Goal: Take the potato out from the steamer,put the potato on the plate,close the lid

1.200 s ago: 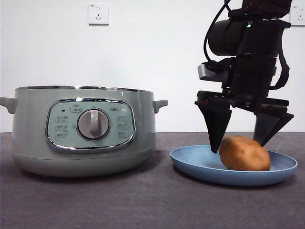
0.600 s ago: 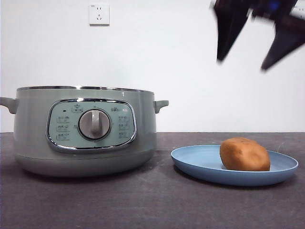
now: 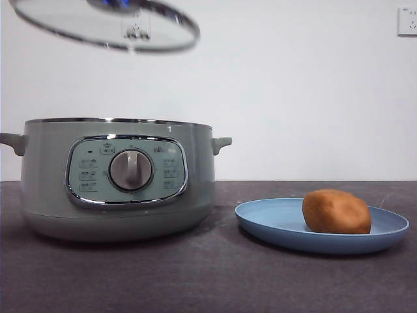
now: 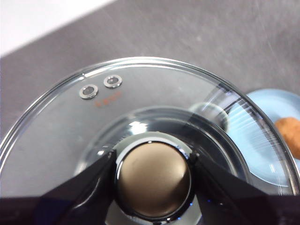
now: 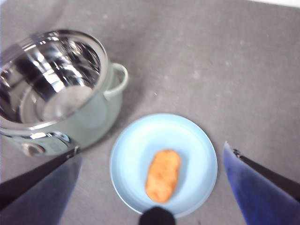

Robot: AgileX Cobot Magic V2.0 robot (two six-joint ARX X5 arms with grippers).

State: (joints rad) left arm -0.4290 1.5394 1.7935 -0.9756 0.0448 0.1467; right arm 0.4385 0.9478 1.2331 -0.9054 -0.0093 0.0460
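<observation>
right gripper [image 5: 150,187], jaws spread wide and empty, has lifted clear of potato [image 3: 336,211] on plate [image 3: 273,225]; left gripper [image 4: 152,180], clamped on lid [image 3: 98,26] knob, now at 12 o'clock above open steamer [image 3: 117,179]: only closing remains

One pale sage-green round electric steamer [image 3: 117,176]; one domed glass lid with a steel rim [image 3: 104,25]; one shallow light-blue round plate [image 3: 273,222]; one oval orange-brown potato [image 3: 336,212]; two white wall sockets [image 3: 407,21].

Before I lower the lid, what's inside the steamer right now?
The steamer shows only its bare shiny steel bowl in the right wrist view; the near wall hides part of the floor. The potato lies on the plate.
</observation>
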